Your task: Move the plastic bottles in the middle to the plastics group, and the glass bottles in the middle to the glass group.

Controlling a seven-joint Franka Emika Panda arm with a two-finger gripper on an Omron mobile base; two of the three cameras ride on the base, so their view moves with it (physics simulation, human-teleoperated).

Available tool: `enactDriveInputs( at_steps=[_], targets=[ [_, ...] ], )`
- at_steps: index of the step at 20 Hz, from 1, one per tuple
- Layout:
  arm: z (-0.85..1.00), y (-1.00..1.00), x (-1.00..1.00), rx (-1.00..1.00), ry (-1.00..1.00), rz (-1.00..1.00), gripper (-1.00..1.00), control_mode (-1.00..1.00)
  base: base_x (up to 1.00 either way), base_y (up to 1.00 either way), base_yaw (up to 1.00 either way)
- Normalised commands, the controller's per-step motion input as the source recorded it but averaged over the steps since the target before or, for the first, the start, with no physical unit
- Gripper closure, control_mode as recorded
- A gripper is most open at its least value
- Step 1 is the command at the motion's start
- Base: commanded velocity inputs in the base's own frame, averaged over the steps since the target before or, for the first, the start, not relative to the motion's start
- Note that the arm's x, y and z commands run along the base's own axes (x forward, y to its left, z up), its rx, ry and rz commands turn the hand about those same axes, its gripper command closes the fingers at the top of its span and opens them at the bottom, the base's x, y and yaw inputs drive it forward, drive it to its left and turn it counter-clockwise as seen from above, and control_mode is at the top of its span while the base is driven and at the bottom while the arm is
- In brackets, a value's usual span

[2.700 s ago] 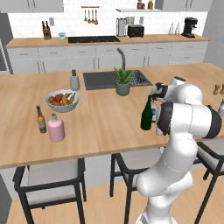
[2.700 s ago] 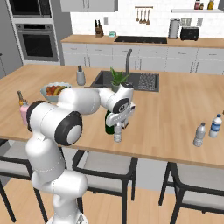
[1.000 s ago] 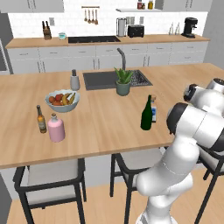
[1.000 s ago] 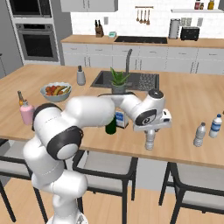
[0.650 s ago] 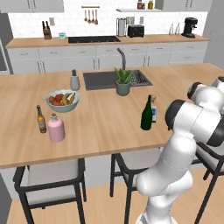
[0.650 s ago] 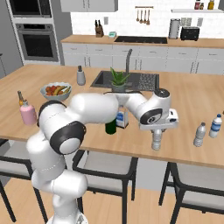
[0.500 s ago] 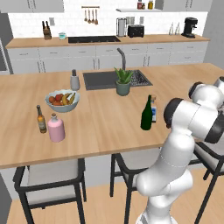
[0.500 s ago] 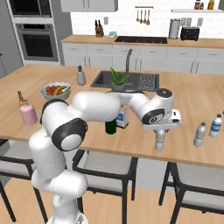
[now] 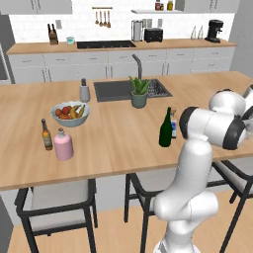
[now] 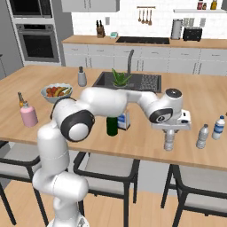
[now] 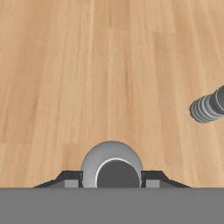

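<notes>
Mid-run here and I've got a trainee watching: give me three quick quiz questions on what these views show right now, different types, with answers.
1. True or false: the gripper is closed around the small clear greyish plastic bottle.
2. Which two bottles stand side by side at the island's middle? A) tall dark green wine bottle and squarish clear blue-labelled bottle; B) brown beer bottle and pink flask; C) two shakers.
3. Fill in: the two pale translucent plastic bottles stand toward the island's ____ end in the right base view.

Key: 1 true; 2 A; 3 right.
</notes>
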Motion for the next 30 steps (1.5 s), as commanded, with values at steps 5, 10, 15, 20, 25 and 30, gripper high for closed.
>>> enactDriveInputs(
  at_steps=[5,10,15,20,25,30],
  targets=[
    [0.00,-0.12,0.01,0.02,-0.04,0.00,1.00,-1.00,0.00,0.00,0.00],
    [0.00,-0.05,0.07,-0.01,-0.05,0.00,1.00,-1.00,0.00,0.00,0.00],
    [0.00,-0.03,0.17,-0.06,-0.08,0.00,1.00,-1.00,0.00,0.00,0.00],
    [0.10,-0.01,0.14,-0.05,-0.02,0.00,1.00,-1.00,0.00,0.00,0.00],
    [0.08,-0.09,0.22,0.00,0.01,-0.02,1.00,-1.00,0.00,0.00,0.00],
    [0.00,-0.43,0.14,0.03,0.00,0.00,1.00,-1.00,0.00,0.00,0.00]
  ],
)
